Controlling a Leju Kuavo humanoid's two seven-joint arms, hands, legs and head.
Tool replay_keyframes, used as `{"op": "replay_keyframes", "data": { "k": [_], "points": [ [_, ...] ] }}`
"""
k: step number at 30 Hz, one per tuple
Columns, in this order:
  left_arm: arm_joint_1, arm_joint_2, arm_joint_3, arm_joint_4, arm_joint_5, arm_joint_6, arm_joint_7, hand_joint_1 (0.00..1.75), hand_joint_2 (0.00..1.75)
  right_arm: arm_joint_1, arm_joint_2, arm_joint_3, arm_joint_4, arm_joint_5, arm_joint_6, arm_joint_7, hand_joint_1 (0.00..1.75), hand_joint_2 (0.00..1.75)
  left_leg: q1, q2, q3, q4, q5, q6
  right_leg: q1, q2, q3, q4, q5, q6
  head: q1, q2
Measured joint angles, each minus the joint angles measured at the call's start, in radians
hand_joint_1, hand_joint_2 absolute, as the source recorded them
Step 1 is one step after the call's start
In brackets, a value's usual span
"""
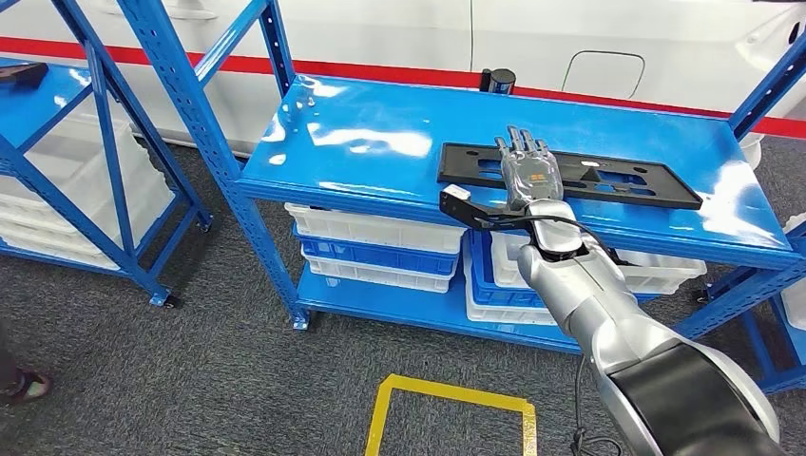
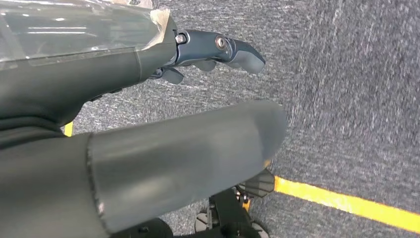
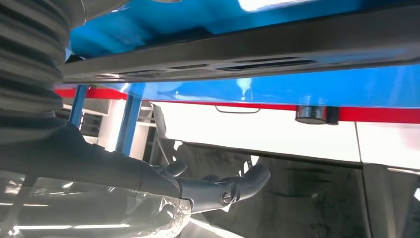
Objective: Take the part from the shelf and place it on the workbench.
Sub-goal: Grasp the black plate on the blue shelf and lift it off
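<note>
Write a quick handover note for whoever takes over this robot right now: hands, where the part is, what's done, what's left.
Right robot hand: stretched flat over the black part, fingers apart, no grip visible.
Left robot hand: hangs over the grey carpet, holding nothing.
Part: lies flat on the top level of the blue shelf, near its front edge.
Done: reach to the part.
Left: grasp, lift, carry to the workbench, set down.

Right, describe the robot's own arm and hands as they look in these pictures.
The right arm is glossy silver, turning black near the body, with a thin black cable looping at the wrist. The right hand has a grey back with a small orange marking and dark grey fingers. The left hand shows a thick matte grey thumb and darker blue-grey fingers with a visible screw.
</note>
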Motion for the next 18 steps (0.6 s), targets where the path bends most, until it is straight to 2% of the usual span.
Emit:
{"op": "replay_keyframes", "data": {
  "k": [2, 4, 5, 6, 7, 8, 9, 11, 12, 14, 16, 18],
  "points": [
    [-0.001, -0.001, 0.0, 0.0, -0.004, 0.0, 0.002, 0.0, 0.0, 0.0, -0.006, 0.0, 0.0, -0.002, -0.004, -0.001, 0.0, 1.75, 0.002, 0.001, 0.013, -0.01, 0.005, 0.014, 0.001, -0.001, -0.03, 0.061, -0.029, 0.002, 0.005, 0.0],
    [-0.002, -0.001, 0.0, 0.0, -0.005, 0.001, 0.003, 0.0, 0.0, 0.006, -0.012, 0.0, 0.0, -0.004, -0.008, -0.002, 0.0, 1.75, 0.001, 0.001, 0.017, -0.012, 0.003, 0.022, 0.0, -0.001, -0.104, 0.197, -0.084, -0.004, 0.011, 0.0],
    [-0.003, -0.001, 0.0, 0.0, -0.006, 0.001, 0.003, 0.0, 0.0, 0.011, -0.015, 0.0, 0.0, -0.004, -0.009, -0.002, 0.0, 1.75, 0.0, 0.0, 0.017, -0.011, 0.002, 0.024, 0.0, -0.001, -0.141, 0.261, -0.105, -0.003, 0.014, 0.0],
    [-0.002, -0.001, 0.0, 0.0, -0.006, 0.001, 0.003, 0.0, 0.0, 0.018, -0.017, 0.0, 0.0, -0.003, -0.01, -0.002, 0.0, 1.75, -0.001, -0.001, 0.018, -0.011, 0.0, 0.024, -0.001, -0.001, -0.165, 0.298, -0.112, 0.001, 0.016, 0.0],
    [-0.002, -0.001, 0.0, 0.001, -0.005, 0.0, 0.004, 0.0, 0.0, 0.023, -0.019, 0.0, 0.001, -0.003, -0.01, -0.002, 0.0, 1.75, -0.001, -0.003, 0.019, -0.01, -0.002, 0.024, -0.001, -0.001, -0.169, 0.295, -0.102, 0.007, 0.018, 0.0],
    [-0.002, -0.002, 0.0, 0.001, -0.003, -0.002, 0.004, 0.0, 0.0, 0.026, -0.02, 0.0, 0.001, -0.002, -0.011, -0.002, 0.0, 1.75, -0.001, -0.004, 0.021, -0.009, -0.004, 0.022, -0.001, -0.002, -0.149, 0.248, -0.077, 0.015, 0.021, 0.0],
    [-0.001, -0.002, 0.001, 0.001, 0.0, -0.003, 0.004, 0.0, 0.0, 0.026, -0.021, 0.0, 0.001, -0.002, -0.012, -0.002, 0.0, 1.75, -0.001, -0.005, 0.024, -0.008, -0.008, 0.019, -0.002, -0.003, -0.114, 0.173, -0.044, 0.022, 0.023, 0.0],
    [-0.002, -0.003, 0.003, 0.001, 0.006, -0.006, 0.004, 0.0, 0.0, 0.026, -0.021, 0.0, 0.001, 0.0, -0.014, -0.002, 0.0, 1.75, -0.004, -0.005, 0.028, -0.003, -0.017, 0.01, -0.001, -0.005, -0.048, 0.041, 0.009, 0.021, 0.025, 0.0],
    [-0.002, -0.003, 0.003, 0.001, 0.006, -0.006, 0.004, 0.0, 0.0, 0.026, -0.021, 0.0, 0.001, 0.001, -0.014, -0.002, 0.0, 1.75, -0.006, -0.005, 0.028, -0.001, -0.022, 0.004, 0.0, -0.005, -0.03, 0.01, 0.02, 0.014, 0.025, 0.0],
    [-0.002, -0.004, 0.005, 0.001, 0.007, -0.006, 0.003, 0.0, 0.0, 0.026, -0.022, 0.0, 0.001, 0.002, -0.015, -0.002, 0.0, 1.75, -0.005, -0.005, 0.029, 0.0, -0.028, -0.006, 0.003, -0.004, -0.023, 0.0, 0.022, -0.003, 0.021, 0.0],
    [-0.002, -0.003, 0.006, 0.001, 0.007, -0.006, 0.003, 0.0, 0.0, 0.025, -0.024, 0.0, 0.001, 0.002, -0.016, -0.002, 0.0, 1.75, 0.0, -0.003, 0.025, 0.011, -0.038, -0.016, -0.002, -0.003, -0.019, -0.002, 0.02, -0.018, 0.018, 0.0],
    [-0.002, -0.003, 0.008, 0.002, 0.007, -0.006, 0.003, 0.0, 0.0, 0.024, -0.024, 0.0, 0.0, 0.003, -0.016, -0.002, 0.0, 1.75, 0.004, -0.001, -0.013, 0.088, -0.078, -0.029, -0.007, -0.002, -0.01, -0.005, 0.018, -0.03, 0.01, 0.0]
  ]
}}
